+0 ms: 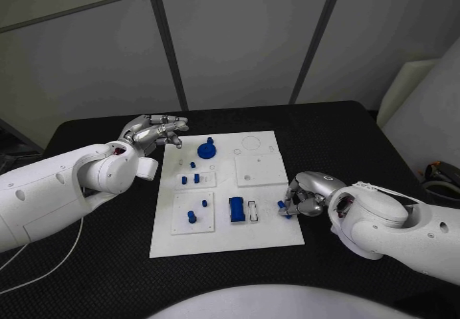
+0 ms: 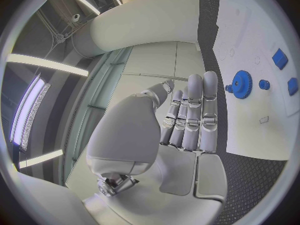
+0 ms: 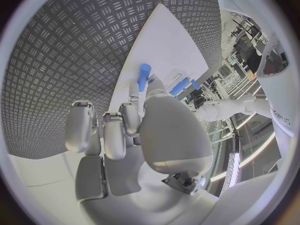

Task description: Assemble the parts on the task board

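The white task board (image 1: pixel 264 232) lies mid-table. On it stand a blue gear (image 1: pixel 208 149) (image 2: pixel 240 84), a blue block (image 1: pixel 236 209) beside a narrow slot (image 1: pixel 253 211), and several small blue pegs (image 1: pixel 191 178). My left hand (image 1: pixel 156 131) (image 2: pixel 187 120) hovers over the board's far left corner, fingers stretched out and holding nothing. At the board's right edge my right hand (image 1: pixel 307 193) (image 3: pixel 134 130) curls its fingers and pinches a small blue part (image 1: pixel 284 210) (image 3: pixel 144 77) between thumb and finger, well above the board.
A raised white plate (image 1: pixel 260 169) with holes sits on the board's far right, and two more (image 1: pixel 192 212) hold pegs on its left. Black textured table (image 1: pixel 336 129) surrounds the board.
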You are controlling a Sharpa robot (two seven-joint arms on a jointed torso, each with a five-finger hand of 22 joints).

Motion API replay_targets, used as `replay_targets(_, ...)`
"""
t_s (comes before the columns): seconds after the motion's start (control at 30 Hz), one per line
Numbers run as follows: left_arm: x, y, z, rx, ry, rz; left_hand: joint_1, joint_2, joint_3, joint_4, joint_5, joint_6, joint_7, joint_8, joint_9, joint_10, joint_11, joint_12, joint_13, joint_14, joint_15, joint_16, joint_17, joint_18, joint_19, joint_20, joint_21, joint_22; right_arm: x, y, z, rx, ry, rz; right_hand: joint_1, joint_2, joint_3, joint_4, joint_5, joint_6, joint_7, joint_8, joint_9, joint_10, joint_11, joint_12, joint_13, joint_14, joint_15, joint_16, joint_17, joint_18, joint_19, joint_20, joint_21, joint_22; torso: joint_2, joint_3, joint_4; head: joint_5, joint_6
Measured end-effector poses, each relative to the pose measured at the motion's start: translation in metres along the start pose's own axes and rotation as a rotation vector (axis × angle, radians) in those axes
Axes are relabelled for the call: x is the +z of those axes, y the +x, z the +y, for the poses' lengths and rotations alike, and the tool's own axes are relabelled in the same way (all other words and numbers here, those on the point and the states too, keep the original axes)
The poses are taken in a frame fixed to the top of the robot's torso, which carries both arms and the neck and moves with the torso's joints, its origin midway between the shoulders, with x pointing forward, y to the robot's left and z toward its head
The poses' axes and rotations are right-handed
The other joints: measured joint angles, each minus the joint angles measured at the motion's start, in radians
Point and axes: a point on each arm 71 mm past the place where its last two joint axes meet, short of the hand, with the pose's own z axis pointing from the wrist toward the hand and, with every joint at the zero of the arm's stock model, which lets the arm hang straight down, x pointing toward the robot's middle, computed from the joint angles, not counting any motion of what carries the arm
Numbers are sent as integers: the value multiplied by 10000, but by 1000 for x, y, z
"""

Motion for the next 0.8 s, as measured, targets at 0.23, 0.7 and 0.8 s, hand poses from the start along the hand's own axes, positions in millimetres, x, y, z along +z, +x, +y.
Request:
replay_targets(0.23,0,0,0,0,-2,2,0,0,0,0,0,0,0,0,0,0,0,0,0,0,0,0,0,0,0,0,0,0,3,0,8,-618,-189,149,226,-93,-91,-159,-593,55,-17,60,137,-19,-53,-156,-1,12,-10,0,-1,1,-39,-39,-69,6,-2,-2,0,32,-1)
replay_targets(0.7,-1,0,0,0,-8,3,0,0,0,0,0,0,0,69,0,0,0,0,-9,0,0,0,-27,-1,0,0,-41,-16,3,1,21,-1508,-484,57,452,-158,547,-509,360,98,-4,-85,259,-92,-122,-243,0,-26,-83,1,-2,1,-10,-67,-113,6,-1,4,0,36,-28)
replay_targets(0.8,-1,-1,0,-1,-10,1,0,0,0,0,0,0,0,69,0,0,0,0,-9,0,0,0,-27,0,0,0,-41,-16,0,2,22,-1380,-481,94,452,-158,940,-521,746,101,-75,-83,206,-90,-123,-247,0,-6,-103,2,-2,2,17,-94,-113,6,-1,5,-6,36,-33)
